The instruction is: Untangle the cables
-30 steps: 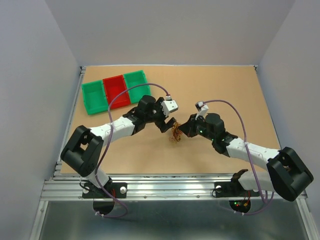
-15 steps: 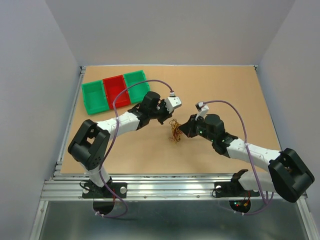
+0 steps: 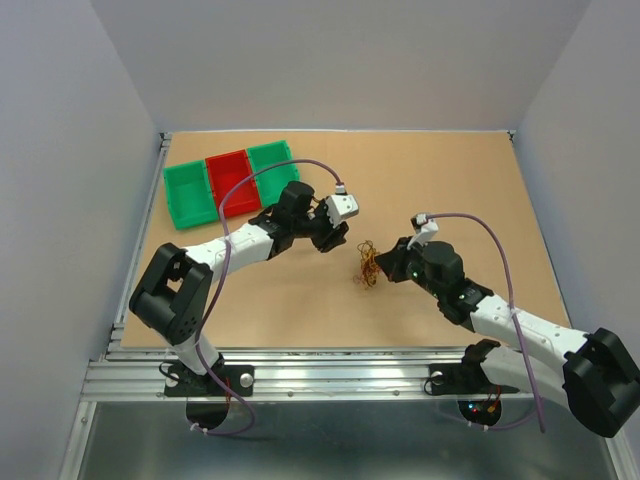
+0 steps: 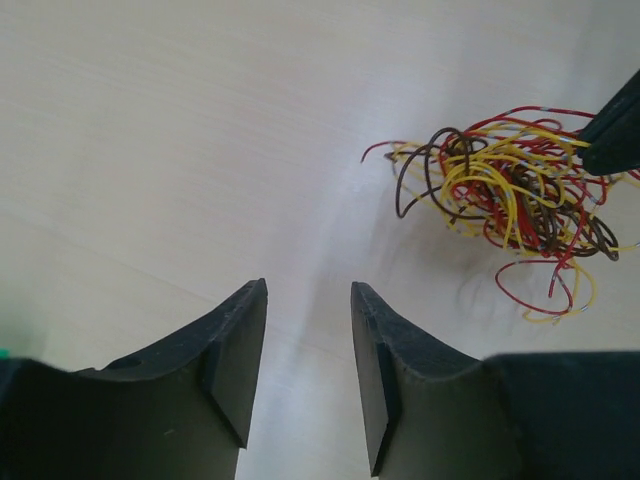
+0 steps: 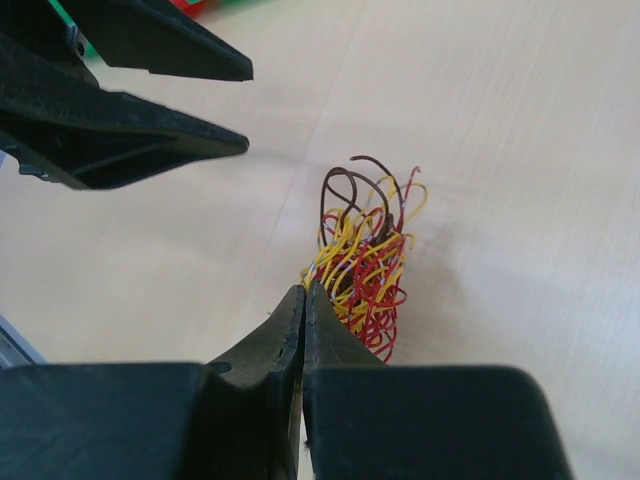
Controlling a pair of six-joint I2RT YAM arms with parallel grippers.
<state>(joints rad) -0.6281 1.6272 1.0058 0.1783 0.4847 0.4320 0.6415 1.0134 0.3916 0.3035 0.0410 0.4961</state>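
The cables (image 3: 367, 265): where do they lie? — Student

In one curly clump of yellow, red and dark strands, just right of centre in the top view, held above the table (image 3: 450, 180). No strand lies apart from the clump yet. — Tutor

What has hold of them? — Student

The right gripper (image 5: 303, 295). Its jaws are pressed together with no gap, tips at the near edge of the clump, where several yellow strands converge. It appears to pinch a few of them, though the pinch itself is hidden. — Tutor

And the other pincer? — Student

The left gripper (image 4: 305, 290) is parted to a moderate gap with only bare table between the fingers. The clump sits to the upper right of its view, near but not touching. — Tutor

Which step is this? — Student

Probably an early one: one side anchored, the pull not begun. The next move calls for the left gripper to reach right, close on a loose outer loop and draw it away. — Tutor

The arms' pose? — Student

The right arm stretches low from the lower right of the frame. The left bends at the elbow from the lower left, below the bins (image 3: 228, 180). — Tutor
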